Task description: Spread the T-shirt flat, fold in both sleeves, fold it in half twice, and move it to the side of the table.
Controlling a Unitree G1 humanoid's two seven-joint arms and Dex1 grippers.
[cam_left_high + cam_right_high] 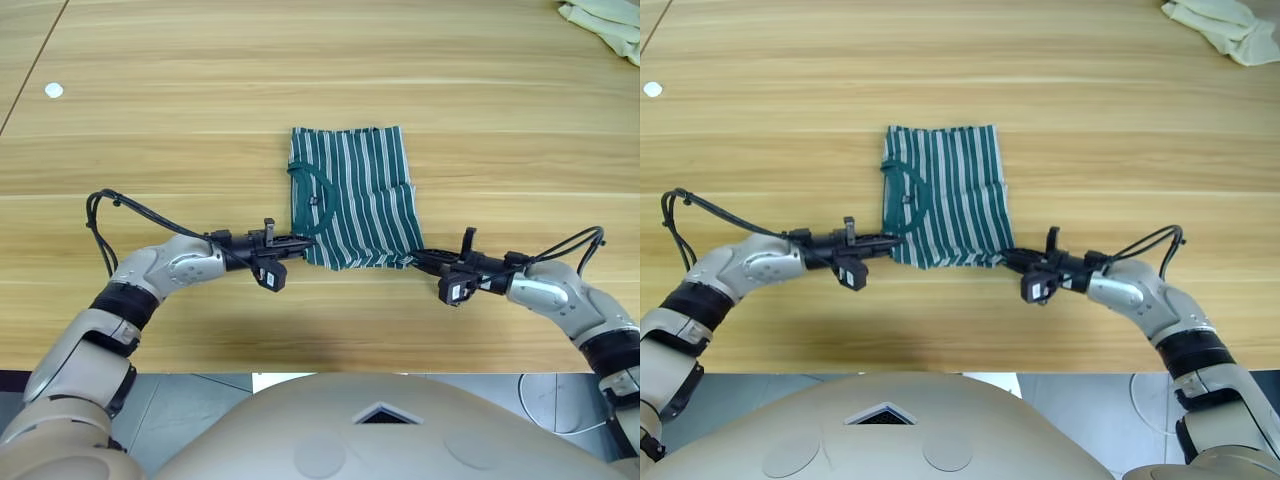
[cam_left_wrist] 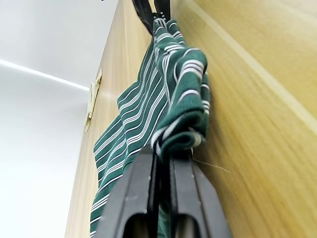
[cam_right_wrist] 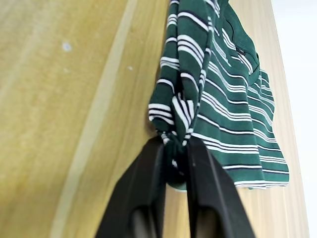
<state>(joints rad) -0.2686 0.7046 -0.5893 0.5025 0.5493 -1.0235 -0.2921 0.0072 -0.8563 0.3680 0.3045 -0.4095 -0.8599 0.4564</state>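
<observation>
Left eye view: striped T-shirt on wooden table, cloth beyond

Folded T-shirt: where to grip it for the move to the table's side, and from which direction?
Probably its two near corners, coming in low from the robot's side. The T-shirt lies as a flat folded stack on the table, so only the edges give bunched layers to pinch. The left gripper and right gripper are shut on those corners.

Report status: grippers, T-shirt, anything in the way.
Left gripper shut on T-shirt, near-left corner. Right gripper shut on near-right corner. T-shirt folded, lying on table. Pale cloth far right, well apart.
</observation>
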